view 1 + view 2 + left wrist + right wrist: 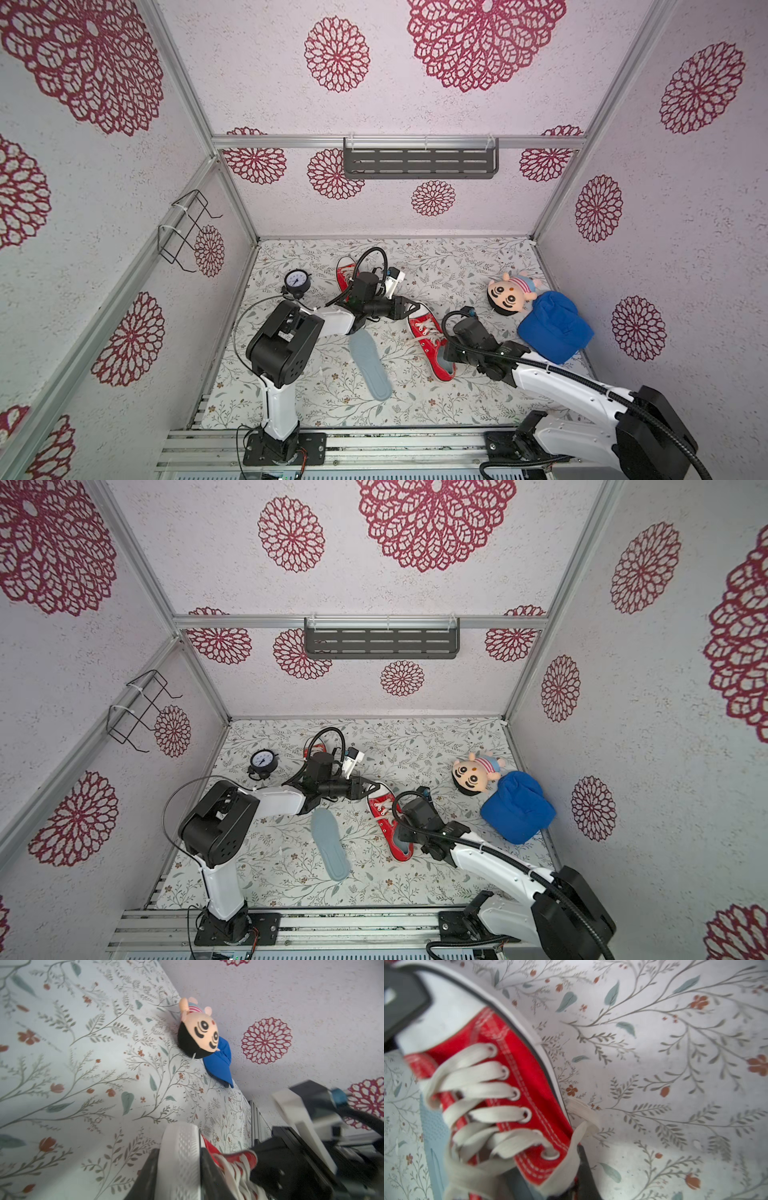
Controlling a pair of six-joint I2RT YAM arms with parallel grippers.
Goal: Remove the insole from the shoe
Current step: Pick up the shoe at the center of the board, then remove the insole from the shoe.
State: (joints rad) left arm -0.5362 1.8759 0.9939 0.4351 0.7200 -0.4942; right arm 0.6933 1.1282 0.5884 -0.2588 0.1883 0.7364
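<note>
Red shoe (430,340), table (478,257) centre: we saw left gripper (413,309) clamping its toe, right gripper (550,1182) closed at its heel.

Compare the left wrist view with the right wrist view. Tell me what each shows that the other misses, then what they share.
Only the left wrist view: the plush doll and blue cap, with the flower-printed wall behind them.
Only the right wrist view: the row of eyelets along the red shoe's side, and the loose grey-blue insole lying on the table beside it.
Both: the shoe's white toe cap with the left gripper on it, its white laces, and the floral table.
</note>
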